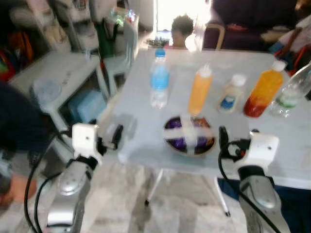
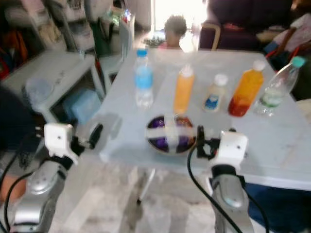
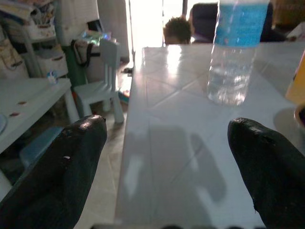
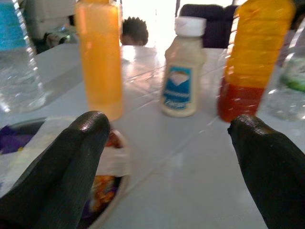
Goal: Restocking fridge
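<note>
- Left eye view: five bottles stand upright in a rough row across the pale desk (image 1: pixel 146 150), long axes vertical, caps up: a water bottle (image 1: pixel 159 80) with a blue label, an orange squeeze bottle (image 1: pixel 200 91), a small white sauce bottle (image 1: pixel 231 94), an orange juice bottle (image 1: pixel 262 93), and a clear bottle with a green label (image 1: pixel 290 92) that leans over near the desk's right side.
- A round covered bowl (image 1: pixel 189 135) with white tape crossed over purple contents sits just in front of the squeeze bottle, near the desk's front edge.
- The right tool (image 4: pixel 167 157) hovers at the front edge just beside the bowl, fingers spread wide and holding nothing; the sauce bottle and juice bottle lie ahead of it, apart from its fingers (image 4: pixel 71 162).
- The left tool (image 3: pixel 167 162) is at the desk's front left corner, also wide apart and holding nothing, with the water bottle ahead and well clear of it.
- Beyond the desk a person's head (image 1: pixel 182 29) shows; a small white chair (image 3: pixel 102 81) and a low white table (image 1: pixel 53 73) stand to the left.
</note>
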Controlling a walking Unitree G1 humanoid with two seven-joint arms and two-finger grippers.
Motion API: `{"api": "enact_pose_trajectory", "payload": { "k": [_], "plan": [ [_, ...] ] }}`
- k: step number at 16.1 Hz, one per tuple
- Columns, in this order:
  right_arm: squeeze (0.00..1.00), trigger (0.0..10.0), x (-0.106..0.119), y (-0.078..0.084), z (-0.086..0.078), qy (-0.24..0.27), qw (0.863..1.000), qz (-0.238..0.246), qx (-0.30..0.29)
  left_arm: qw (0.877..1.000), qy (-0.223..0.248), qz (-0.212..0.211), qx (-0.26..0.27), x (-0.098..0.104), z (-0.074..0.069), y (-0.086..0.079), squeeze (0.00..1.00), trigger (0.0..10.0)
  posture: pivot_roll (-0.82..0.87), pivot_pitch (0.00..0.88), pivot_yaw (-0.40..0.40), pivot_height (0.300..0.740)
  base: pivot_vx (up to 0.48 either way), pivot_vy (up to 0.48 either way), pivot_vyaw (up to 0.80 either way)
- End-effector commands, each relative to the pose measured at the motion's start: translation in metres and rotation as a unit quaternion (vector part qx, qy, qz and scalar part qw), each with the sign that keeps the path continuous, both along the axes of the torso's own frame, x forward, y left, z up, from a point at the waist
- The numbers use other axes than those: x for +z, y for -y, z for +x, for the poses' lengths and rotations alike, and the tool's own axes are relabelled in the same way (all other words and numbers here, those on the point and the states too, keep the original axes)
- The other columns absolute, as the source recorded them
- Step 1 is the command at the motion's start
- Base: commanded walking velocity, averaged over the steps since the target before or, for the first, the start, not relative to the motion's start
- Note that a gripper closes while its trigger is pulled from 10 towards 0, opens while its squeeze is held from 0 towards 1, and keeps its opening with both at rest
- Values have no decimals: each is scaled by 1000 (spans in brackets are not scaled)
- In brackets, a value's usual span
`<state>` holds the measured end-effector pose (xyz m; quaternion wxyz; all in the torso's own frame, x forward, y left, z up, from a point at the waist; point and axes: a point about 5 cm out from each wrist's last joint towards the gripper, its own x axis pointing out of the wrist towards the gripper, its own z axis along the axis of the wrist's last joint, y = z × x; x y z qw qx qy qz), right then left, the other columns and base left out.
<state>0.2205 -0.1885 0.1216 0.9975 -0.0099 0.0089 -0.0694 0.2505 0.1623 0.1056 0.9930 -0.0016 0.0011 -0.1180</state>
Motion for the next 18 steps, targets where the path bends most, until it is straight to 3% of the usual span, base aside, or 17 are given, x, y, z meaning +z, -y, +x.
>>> {"api": "enact_pose_trajectory", "payload": {
  "k": [1,7,12,18],
  "plan": [
    [0,10000,-1,-2,1,-7,1000,13,3,1000,5,5,-10,3,0,2,0,10000,-51,0,33,740,0,0,0],
    [0,10000,-17,-11,-3,-51,997,51,31,1000,14,14,-20,8,3,3,0,10000,-41,0,40,740,0,0,0],
    [0,10000,-30,-23,4,-103,986,102,86,999,22,22,-33,13,6,7,0,10000,-28,0,41,740,0,0,0],
    [0,10000,-35,-25,4,-134,971,182,80,999,27,23,-38,16,9,8,0,10000,-31,0,46,740,0,0,0]
  ]
}}
